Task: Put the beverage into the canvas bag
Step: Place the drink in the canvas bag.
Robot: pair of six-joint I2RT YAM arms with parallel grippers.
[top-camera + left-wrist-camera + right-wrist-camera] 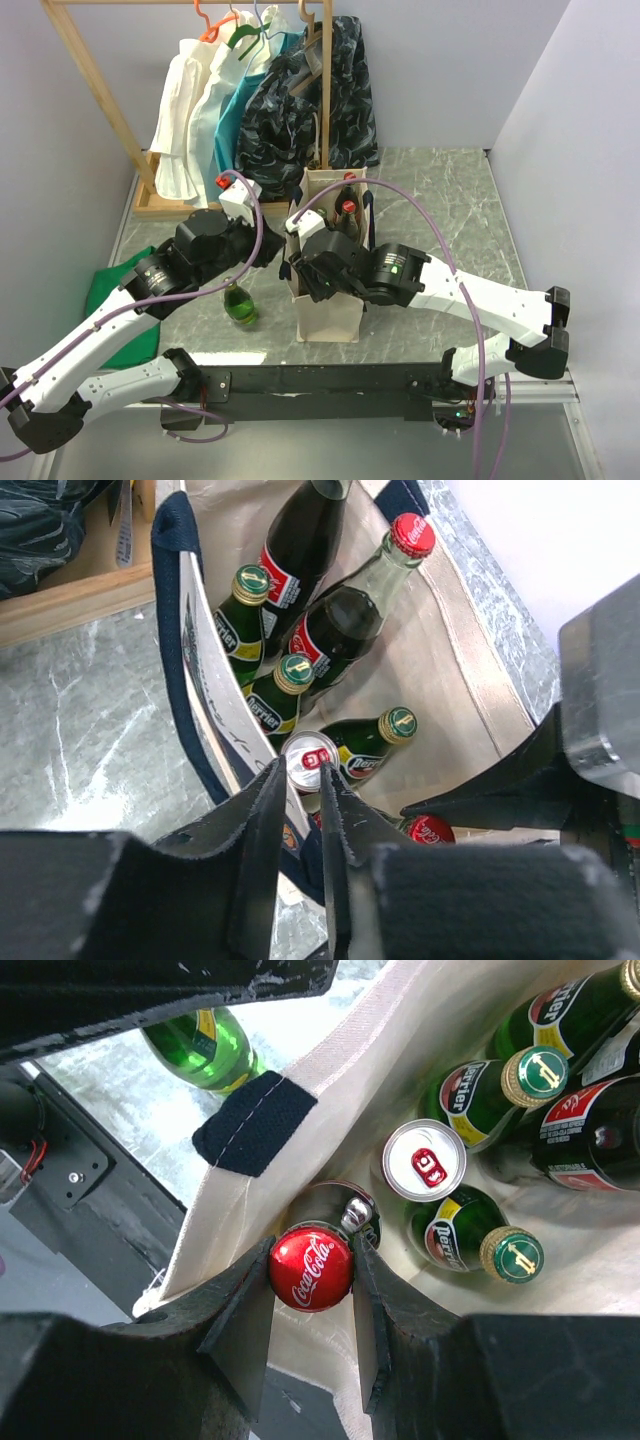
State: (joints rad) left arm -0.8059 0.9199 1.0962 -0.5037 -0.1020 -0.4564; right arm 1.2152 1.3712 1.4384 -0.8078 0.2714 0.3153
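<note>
The cream canvas bag (330, 322) with navy trim stands upright mid-table, its mouth open (330, 1070). My right gripper (311, 1260) reaches into its near corner, shut on the red cap of a Coca-Cola bottle (311, 1268) that stands inside against the bag wall. That cap (431, 830) also shows in the left wrist view. At the bag's left rim, my left gripper (303, 772) has its fingers narrowly parted, with the rim's edge (215, 715) running into the gap. In the top view the left gripper (284, 243) meets the bag from the left and the right gripper (312, 275) from the right.
Several green Perrier bottles (283, 688), two more cola bottles (345, 615) and a silver can (424, 1160) are in the bag. A green bottle (239, 304) stands on the table left of it. A clothes rack (250, 100) fills the back left; a green cloth (120, 300) lies at left.
</note>
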